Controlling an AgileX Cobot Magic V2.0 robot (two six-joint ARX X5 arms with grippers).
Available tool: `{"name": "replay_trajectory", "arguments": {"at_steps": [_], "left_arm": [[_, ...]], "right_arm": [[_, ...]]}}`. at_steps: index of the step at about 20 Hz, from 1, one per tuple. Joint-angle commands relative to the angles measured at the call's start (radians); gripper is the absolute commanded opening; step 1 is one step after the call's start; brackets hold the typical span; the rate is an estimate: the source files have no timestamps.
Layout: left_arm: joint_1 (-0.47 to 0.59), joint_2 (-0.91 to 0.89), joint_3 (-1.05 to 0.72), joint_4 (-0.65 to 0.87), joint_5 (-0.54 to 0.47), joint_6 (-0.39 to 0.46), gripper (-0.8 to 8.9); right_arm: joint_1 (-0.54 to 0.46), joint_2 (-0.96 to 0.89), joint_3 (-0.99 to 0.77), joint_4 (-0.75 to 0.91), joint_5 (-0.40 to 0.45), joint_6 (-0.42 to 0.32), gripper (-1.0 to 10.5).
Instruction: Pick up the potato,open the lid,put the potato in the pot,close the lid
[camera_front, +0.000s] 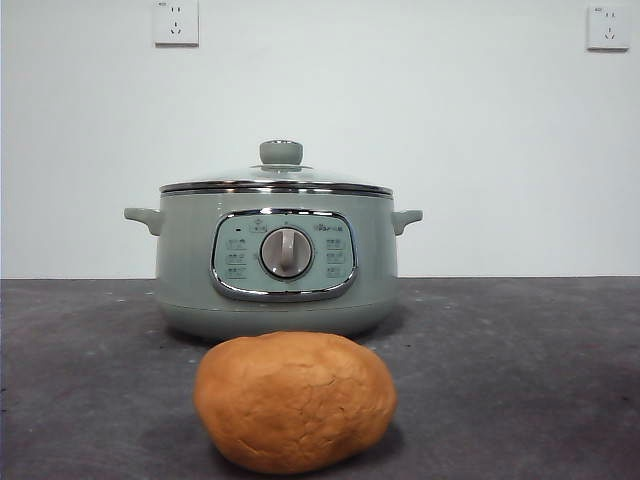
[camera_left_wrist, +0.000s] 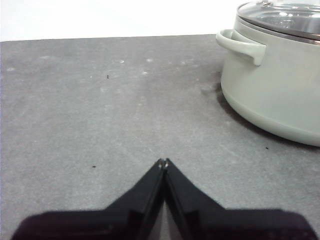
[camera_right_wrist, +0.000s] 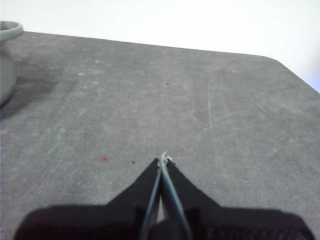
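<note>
Grey table (camera_front: 560, 380) under everything. Sage-green pot (camera_front: 275, 260) at the back, glass lid (camera_front: 280, 178) on top. Orange-brown potato (camera_front: 295, 402) just in front of the pot, long side lying across. Left gripper (camera_left_wrist: 164, 161) and right gripper (camera_right_wrist: 163, 159) both pressed together, holding nothing (potato in neither wrist view). Left nearer the pot; nearer arm to the potato hard to tell.

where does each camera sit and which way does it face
Front: low at table height, facing the potato with the pot and lid behind; no arm shows.
Left wrist: on left arm, over the table; left gripper shut.
Right wrist: on right arm; right gripper shut.
Shared: all three show the pot.
</note>
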Motion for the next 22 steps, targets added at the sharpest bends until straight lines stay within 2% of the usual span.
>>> {"name": "replay_trajectory", "arguments": {"at_steps": [1,4,6,9,22], "left_arm": [[-0.001,0.000,-0.010,0.007,0.001,0.008,-0.03],[-0.001,0.000,-0.010,0.011,0.001,0.009,-0.03],[0.000,0.000,-0.010,0.016,0.000,0.013,-0.03],[0.000,0.000,-0.010,0.014,-0.001,0.011,-0.03],[0.000,0.000,-0.010,0.031,-0.003,0.000,-0.04]], "right_arm": [[0.000,-0.002,-0.011,0.007,-0.014,0.014,0.0],[0.000,-0.002,-0.011,0.010,-0.015,0.080,0.0],[0.000,-0.002,-0.011,0.009,-0.031,0.178,0.0],[0.000,-0.002,-0.011,0.010,-0.035,0.284,0.0],[0.000,-0.002,0.021,0.002,-0.066,0.552,0.0]]}}
